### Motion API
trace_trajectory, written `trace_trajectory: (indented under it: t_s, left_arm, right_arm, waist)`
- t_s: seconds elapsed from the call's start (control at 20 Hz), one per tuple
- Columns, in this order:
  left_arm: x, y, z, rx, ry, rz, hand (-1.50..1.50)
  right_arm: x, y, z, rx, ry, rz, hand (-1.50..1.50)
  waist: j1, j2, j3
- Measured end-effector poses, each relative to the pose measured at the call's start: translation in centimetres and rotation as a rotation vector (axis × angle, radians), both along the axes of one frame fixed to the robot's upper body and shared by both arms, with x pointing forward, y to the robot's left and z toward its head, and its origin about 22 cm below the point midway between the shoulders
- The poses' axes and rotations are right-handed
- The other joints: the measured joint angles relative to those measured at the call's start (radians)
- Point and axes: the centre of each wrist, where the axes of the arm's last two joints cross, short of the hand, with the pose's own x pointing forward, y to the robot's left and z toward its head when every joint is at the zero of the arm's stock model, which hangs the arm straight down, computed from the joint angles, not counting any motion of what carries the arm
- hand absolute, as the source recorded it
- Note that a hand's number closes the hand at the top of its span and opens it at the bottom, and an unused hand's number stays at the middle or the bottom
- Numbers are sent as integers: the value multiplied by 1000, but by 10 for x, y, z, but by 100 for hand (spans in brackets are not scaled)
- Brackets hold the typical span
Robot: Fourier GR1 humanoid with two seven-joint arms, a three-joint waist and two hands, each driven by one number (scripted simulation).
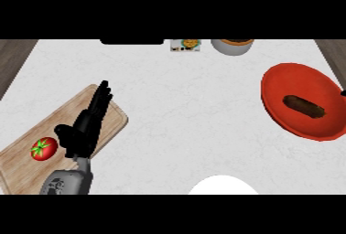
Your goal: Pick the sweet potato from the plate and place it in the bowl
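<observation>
A brown sweet potato point(304, 106) lies on the red plate point(283, 82) at the right of the counter. A white bowl point(223, 186) shows only by its upper rim at the lower edge, right of centre. My left hand point(84, 130) rests open over the wooden cutting board at the left, fingers straight and pointing away. It is far from the plate. Just a tip of my right hand shows at the right edge.
A wooden cutting board point(115, 119) lies at the left with a red tomato point(43, 148) on it, just left of my left hand. At the far edge stand a grey pot point(232, 46) and a small packet point(185, 45).
</observation>
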Motion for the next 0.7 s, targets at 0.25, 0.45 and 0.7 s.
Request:
trace_trajectory:
  t_s: [0.25, 0.45, 0.7]
  left_arm:
    - [-2, 0, 6, -6, 5, -1, 0]
    - [-1, 2, 10, -7, 2, -3, 0]
    - [-2, 3, 7, 0, 1, -2, 0]
  right_arm:
    - [-27, -28, -6, 84, 9, 32, -150]
    - [-46, -47, -11, 122, 5, 72, -150]
    - [-66, -60, -21, 106, 39, 67, -150]
  waist:
    - [-1, -1, 0]
    - [3, 1, 1]
    - [3, 1, 1]
